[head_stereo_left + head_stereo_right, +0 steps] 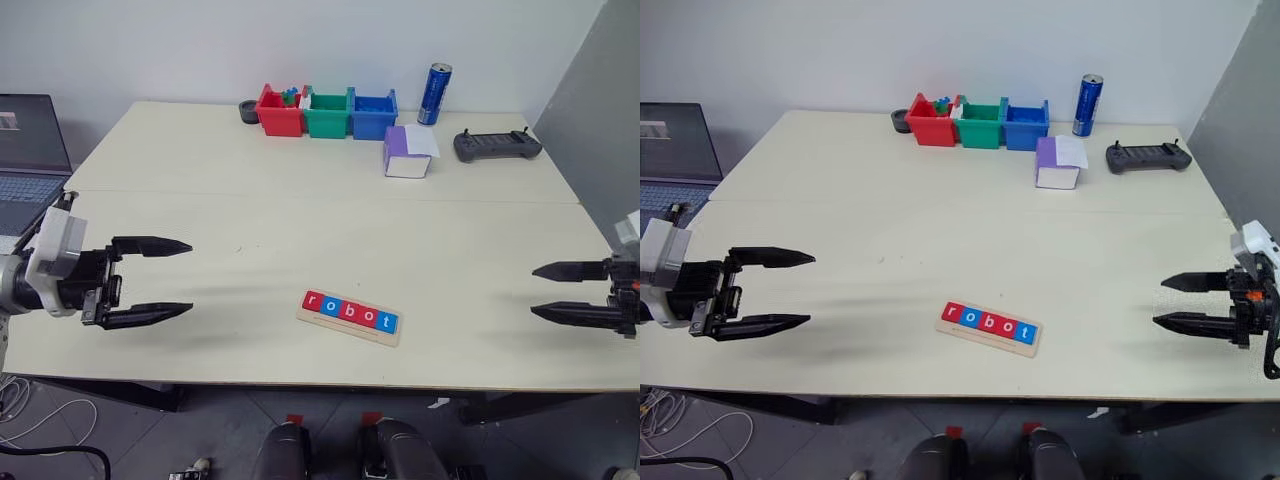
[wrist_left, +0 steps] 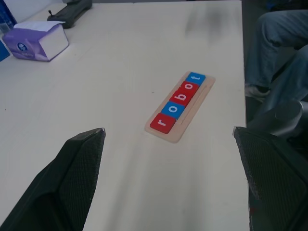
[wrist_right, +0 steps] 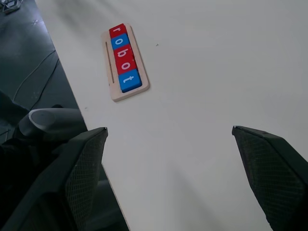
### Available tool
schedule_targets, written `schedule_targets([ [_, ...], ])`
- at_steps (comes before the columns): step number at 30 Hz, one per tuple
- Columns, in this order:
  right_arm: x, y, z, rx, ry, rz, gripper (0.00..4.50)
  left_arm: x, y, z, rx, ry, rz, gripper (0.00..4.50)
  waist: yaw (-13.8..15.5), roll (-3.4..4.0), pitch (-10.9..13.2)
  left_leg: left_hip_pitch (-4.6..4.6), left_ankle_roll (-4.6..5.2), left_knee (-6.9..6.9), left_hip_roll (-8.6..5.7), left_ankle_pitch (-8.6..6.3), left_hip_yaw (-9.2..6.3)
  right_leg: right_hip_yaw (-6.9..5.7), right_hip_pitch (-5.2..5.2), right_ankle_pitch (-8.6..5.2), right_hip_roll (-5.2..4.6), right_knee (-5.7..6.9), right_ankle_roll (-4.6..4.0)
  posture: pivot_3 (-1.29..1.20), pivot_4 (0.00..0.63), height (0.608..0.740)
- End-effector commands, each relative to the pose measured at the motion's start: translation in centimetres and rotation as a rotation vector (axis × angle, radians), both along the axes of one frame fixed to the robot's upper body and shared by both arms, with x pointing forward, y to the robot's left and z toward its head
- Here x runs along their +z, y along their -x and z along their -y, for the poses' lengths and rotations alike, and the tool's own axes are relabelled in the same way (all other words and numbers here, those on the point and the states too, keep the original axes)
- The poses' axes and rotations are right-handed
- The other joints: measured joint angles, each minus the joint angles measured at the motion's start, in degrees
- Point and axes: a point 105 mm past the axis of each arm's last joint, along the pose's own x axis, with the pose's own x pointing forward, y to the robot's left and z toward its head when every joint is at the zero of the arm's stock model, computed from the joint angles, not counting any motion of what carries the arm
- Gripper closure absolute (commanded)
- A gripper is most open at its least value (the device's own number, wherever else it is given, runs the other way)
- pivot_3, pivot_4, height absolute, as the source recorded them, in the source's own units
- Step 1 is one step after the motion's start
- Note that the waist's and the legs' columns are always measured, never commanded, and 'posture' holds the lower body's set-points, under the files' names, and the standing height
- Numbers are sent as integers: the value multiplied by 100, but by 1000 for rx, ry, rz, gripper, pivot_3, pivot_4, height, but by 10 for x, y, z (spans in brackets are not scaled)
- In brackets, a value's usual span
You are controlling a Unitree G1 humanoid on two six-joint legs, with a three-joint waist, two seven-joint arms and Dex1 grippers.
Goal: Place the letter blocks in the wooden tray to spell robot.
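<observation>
The wooden tray (image 1: 349, 320) lies near the table's front edge, a little right of centre. Several red and blue letter blocks (image 1: 350, 311) sit in it in a row and read "robot". The same tray (image 2: 179, 107) and letter blocks (image 3: 123, 57) appear in both wrist views. My left gripper (image 1: 170, 278) hovers open over the table's left side, pointing right, nothing between its fingers. My right gripper (image 1: 553, 291) hovers open at the table's right edge, pointing left, also empty. Both stand well apart from the tray.
At the back stand red (image 1: 279, 113), green (image 1: 326, 114) and blue (image 1: 372, 115) bins, a blue can (image 1: 434, 94), a purple-and-white box (image 1: 408, 152) and a black controller (image 1: 497, 146). A laptop (image 1: 27, 160) sits off the table's left. A person's legs (image 2: 276, 53) are beyond the front edge.
</observation>
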Motion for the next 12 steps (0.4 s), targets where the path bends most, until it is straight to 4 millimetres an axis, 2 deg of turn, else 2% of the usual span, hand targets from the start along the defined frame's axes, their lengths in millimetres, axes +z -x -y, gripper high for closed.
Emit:
schedule_targets([
  [1,7,0,-10,58,9,41,25,7,0,1,0,-20,64,0,-1,1,0,0,0,0,0,0,0,0,0,0,0,0,0,0,150,740],
  [7,6,-4,-13,78,27,59,25,11,-1,4,-9,26,60,0,9,2,1,-1,0,1,-1,0,-1,-1,1,0,-1,-1,0,0,150,740],
  [12,13,-9,-25,109,-34,77,25,0,6,3,-37,-91,6,0,1,4,3,-1,0,0,1,0,0,-1,0,0,1,-1,0,0,150,740],
])
